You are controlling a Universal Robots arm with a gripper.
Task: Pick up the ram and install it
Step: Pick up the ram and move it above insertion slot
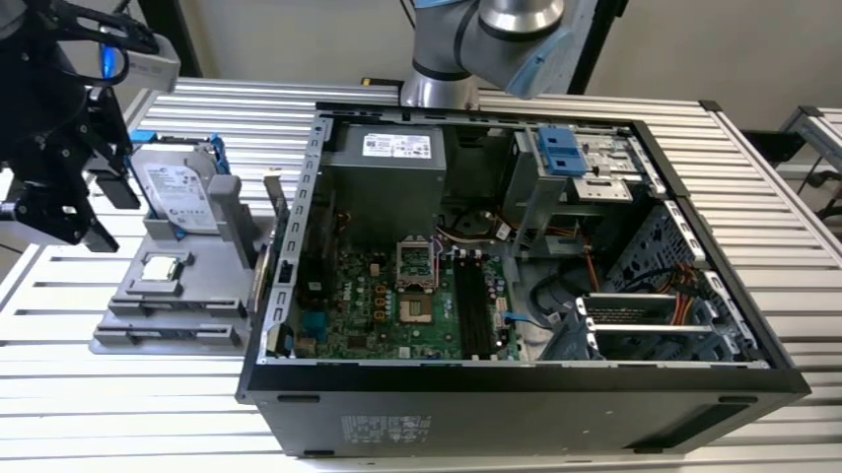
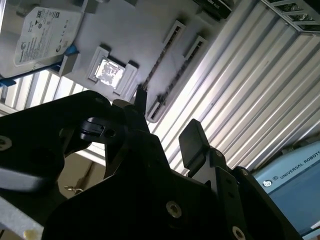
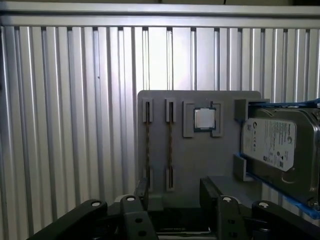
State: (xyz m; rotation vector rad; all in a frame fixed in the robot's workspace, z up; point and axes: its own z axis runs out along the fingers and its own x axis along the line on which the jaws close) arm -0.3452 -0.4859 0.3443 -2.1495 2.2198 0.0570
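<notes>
The ram (image 3: 170,145) stands on edge in a slot of the grey holder (image 3: 200,170), at the end away from the hard drive (image 3: 277,150). A second stick (image 3: 147,145) sits in the slot just beside it, and the processor chip (image 3: 205,118) lies between the slots and the drive. It looks to me a light, stiff, very thin board, and I'd judge it fragile: its chips and the contacts along its lower edge shouldn't be squeezed hard or scraped. The sensible hold seems to be across the two flat faces near the middle of the upper edge, so it doesn't tilt in the slot. The gripper (image 3: 177,194) hangs above the holder, fingers spread apart with nothing between them; I can't tell which of the two sticks it lines up with. The holder lies on the slatted bench (image 3: 65,125) just beside the open computer case (image 1: 526,384), on the exterior view's left. Both sticks show as thin edge-on strips, so their faces and how deep they sit are hidden. The hard drive is cut off in the first wrist view, and the gripper's own body covers much of the second wrist view. Inside the case the memory slots (image 1: 476,307) look empty.
</notes>
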